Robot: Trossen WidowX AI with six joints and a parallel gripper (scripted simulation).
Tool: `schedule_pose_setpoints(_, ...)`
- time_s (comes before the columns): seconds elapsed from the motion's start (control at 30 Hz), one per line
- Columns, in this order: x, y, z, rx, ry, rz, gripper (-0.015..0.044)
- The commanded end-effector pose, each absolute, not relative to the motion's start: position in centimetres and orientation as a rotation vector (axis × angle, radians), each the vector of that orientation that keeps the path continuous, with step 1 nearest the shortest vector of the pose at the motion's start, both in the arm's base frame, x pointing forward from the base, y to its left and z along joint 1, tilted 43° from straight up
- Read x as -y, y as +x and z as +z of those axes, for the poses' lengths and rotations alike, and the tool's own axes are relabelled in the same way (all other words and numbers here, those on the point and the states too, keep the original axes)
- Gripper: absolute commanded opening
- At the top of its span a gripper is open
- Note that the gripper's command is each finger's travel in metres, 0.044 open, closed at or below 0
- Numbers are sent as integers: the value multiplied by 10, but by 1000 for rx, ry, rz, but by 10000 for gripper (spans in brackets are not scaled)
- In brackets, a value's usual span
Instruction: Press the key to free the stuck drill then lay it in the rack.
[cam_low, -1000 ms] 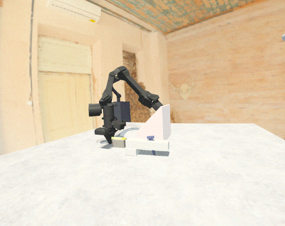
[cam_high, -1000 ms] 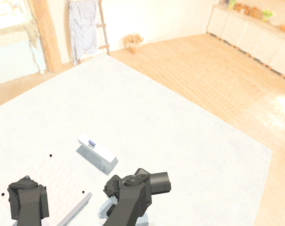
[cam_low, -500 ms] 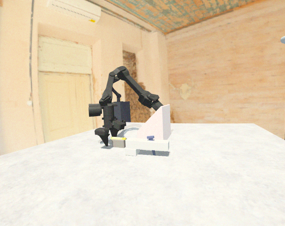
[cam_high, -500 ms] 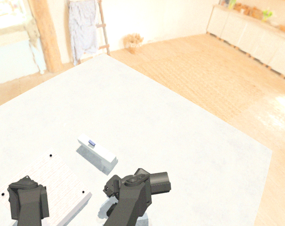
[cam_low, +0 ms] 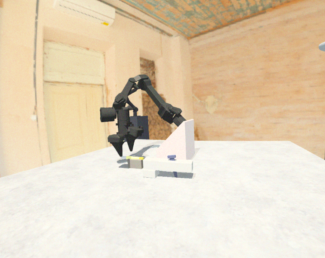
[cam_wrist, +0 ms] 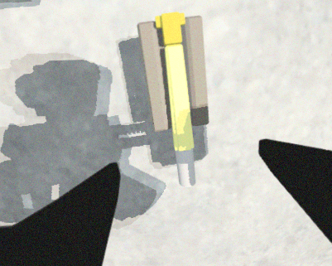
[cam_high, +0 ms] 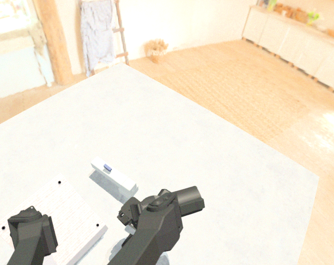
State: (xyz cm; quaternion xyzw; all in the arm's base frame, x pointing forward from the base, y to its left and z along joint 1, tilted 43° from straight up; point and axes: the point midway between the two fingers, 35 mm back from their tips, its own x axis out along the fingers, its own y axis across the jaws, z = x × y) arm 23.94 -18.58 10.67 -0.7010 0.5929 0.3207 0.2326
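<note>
My gripper [cam_low: 126, 153] [cam_wrist: 190, 157] is open and empty, pointing down; in the top view the arm hides its tips. The drill [cam_low: 135, 157] [cam_wrist: 179, 80], yellow with a grey tip end, lies in the rack [cam_low: 135, 163] [cam_wrist: 197, 64], lengthwise between its two grey-brown rails. Its grey end sticks out past the rails, between and beyond my fingertips in the wrist view. The white holder block [cam_high: 117, 176] [cam_low: 162, 163] is beside the rack in the exterior view. The blue key [cam_high: 107, 167] [cam_low: 171, 156] stands a little above the holder's top; how far down it sits I cannot tell.
A pinkish sloped board [cam_high: 75, 215] [cam_low: 179, 147] stands behind the holder in the exterior view. Another black arm part [cam_high: 28, 232] is over it in the top view. The pale table top [cam_high: 196, 147] [cam_low: 162, 212] carries everything.
</note>
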Motion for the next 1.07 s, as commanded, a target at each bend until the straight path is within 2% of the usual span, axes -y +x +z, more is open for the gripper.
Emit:
schedule_pose_setpoints(0.0,176,238,122,-1633,-1926,865,440)
schedule_pose_setpoints(0.2,179,237,129,-1629,-1917,848,440)
schedule_pose_setpoints(0.43,234,203,202,-1668,-1838,509,440)
schedule_pose_setpoints(0.73,271,120,307,-1777,-1790,57,440)
schedule_pose_setpoints(1.03,245,23,412,-1970,-1778,-381,440)
